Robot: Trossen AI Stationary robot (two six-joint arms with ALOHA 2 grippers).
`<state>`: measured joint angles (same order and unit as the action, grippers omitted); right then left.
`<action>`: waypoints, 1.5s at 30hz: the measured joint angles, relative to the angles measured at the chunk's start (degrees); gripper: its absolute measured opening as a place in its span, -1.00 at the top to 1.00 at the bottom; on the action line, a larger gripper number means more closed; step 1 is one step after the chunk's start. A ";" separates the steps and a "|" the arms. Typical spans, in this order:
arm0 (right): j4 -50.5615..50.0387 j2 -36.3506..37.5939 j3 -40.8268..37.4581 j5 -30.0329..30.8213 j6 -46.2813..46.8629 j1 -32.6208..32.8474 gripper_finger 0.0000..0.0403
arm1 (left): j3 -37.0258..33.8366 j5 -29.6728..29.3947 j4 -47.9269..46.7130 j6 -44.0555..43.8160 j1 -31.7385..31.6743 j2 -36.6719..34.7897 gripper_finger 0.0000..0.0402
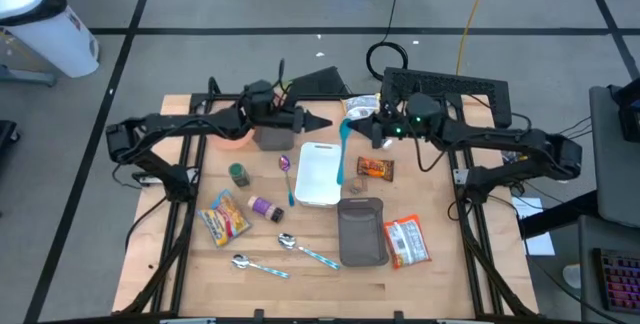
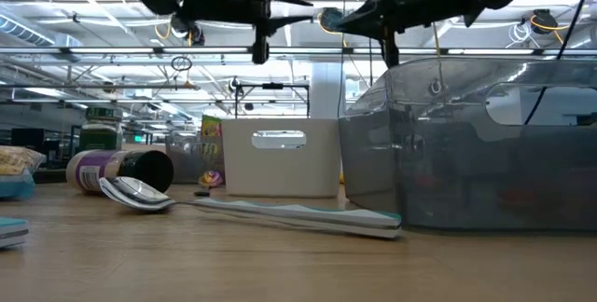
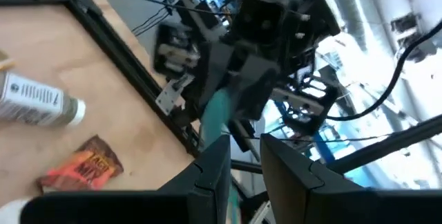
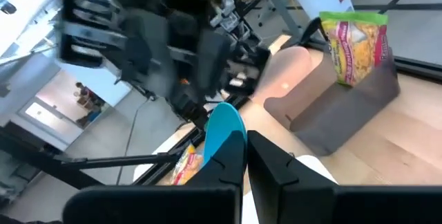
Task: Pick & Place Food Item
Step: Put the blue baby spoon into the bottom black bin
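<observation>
While both arms hang raised over the table's far edge, the right gripper (image 1: 352, 119), fingers pressed together, pinches a teal plastic spatula (image 1: 343, 149) by its blade. The left gripper (image 1: 322, 121) faces it, fingers slightly parted, seemingly empty, above the white rectangular container (image 1: 319, 174).

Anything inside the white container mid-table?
From above, the white container shows only its bare white floor, nothing in it. In the low view its front wall covers the inside.
</observation>
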<state>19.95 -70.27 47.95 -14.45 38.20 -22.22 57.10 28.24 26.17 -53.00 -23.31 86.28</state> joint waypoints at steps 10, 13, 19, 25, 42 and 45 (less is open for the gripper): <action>-0.15 -5.49 5.49 -3.52 -0.86 -0.04 1.00 | 9.96 -3.89 -23.16 14.43 0.81 0.02 0.57; -0.10 -5.97 6.12 -3.62 -1.15 -0.04 1.00 | 11.23 -4.32 -24.48 15.45 0.86 0.02 0.57; -0.20 -5.95 6.12 -3.60 -1.17 -0.04 1.00 | 11.48 -4.34 -25.21 15.92 0.86 0.02 0.57; -0.20 -5.97 6.12 -3.59 -0.97 -0.04 1.00 | 11.48 -4.32 -28.14 16.77 0.90 0.02 0.58; -0.20 -5.95 6.12 -3.58 -0.95 -0.04 1.00 | 11.48 -4.93 -28.17 18.61 1.32 0.02 0.89; -0.20 -5.95 6.12 -3.55 -0.96 -0.04 1.00 | 11.48 -4.93 -28.19 19.35 1.32 0.02 0.96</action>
<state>19.75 -76.23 54.06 -18.00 37.24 -22.26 68.58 23.31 -2.02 -33.65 -22.00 86.30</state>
